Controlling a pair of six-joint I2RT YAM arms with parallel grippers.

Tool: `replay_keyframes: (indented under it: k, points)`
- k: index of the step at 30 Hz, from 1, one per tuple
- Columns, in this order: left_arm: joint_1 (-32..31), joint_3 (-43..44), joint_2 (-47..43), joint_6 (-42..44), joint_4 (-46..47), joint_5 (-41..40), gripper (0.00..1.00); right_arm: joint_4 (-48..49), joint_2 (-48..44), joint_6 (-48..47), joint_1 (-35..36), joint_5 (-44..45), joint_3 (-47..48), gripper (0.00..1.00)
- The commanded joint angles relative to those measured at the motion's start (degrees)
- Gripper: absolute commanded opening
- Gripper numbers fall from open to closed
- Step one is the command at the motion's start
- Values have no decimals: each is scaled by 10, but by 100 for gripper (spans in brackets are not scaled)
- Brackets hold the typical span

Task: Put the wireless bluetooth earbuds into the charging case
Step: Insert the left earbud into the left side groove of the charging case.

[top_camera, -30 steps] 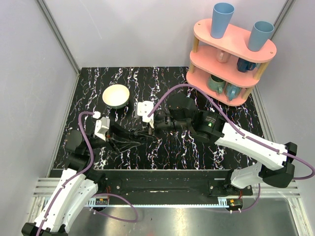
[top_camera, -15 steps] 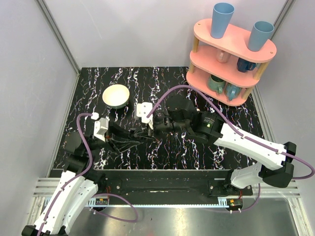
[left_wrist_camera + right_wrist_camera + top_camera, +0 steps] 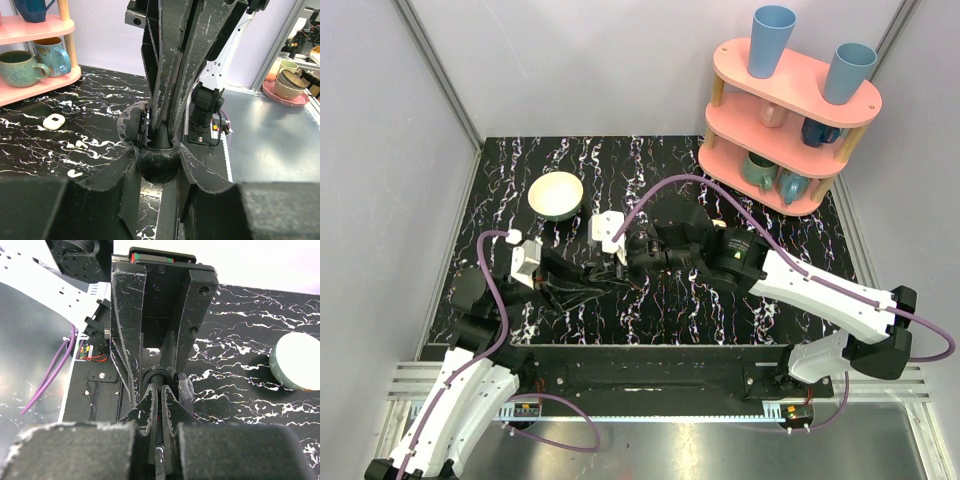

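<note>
The case (image 3: 54,121), a cream rounded square with a darker centre, lies flat on the surface (image 3: 105,100) on the shelf side, well apart from both arms, and nothing touches it. What looks like an earbud (image 3: 75,174) lies loose a little nearer, though it is small enough that it could be a streak in the marbling. I cannot find a second one.

The arms meet away from these. The left fingers (image 3: 127,187) are clenched on a dark round piece (image 3: 157,165), which I cannot identify; a grey film clings to its side. They seem to be bracing it so the other arm can do fine work. The right fingers (image 3: 149,405) are pressed together, their tips at the mouth of that piece from the opposite side. Whether anything tiny is pinched between them is hidden.

Further out stand the pink shelf (image 3: 35,87) with its mugs (image 3: 17,67), and a cream bowl (image 3: 556,195) at the far left.

No brand, label or lettering can be read anywhere.
</note>
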Motion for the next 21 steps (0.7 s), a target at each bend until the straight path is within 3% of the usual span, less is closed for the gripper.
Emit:
replay_keyframes:
  k: [1, 3, 7, 21]
  points:
    - [1, 6, -5, -2, 51, -17, 0, -27, 27, 3, 26, 8, 12, 6]
    - [1, 6, -6, -1, 50, -18, 0, -26, 25, 2, 26, 14, 13, 9]
    - [2, 7, -9, 2, 44, -21, 0, -21, 11, -4, 26, 38, 12, 25]
    - [4, 7, -9, 5, 39, -28, 0, 37, -30, -5, 26, 43, -8, 47]
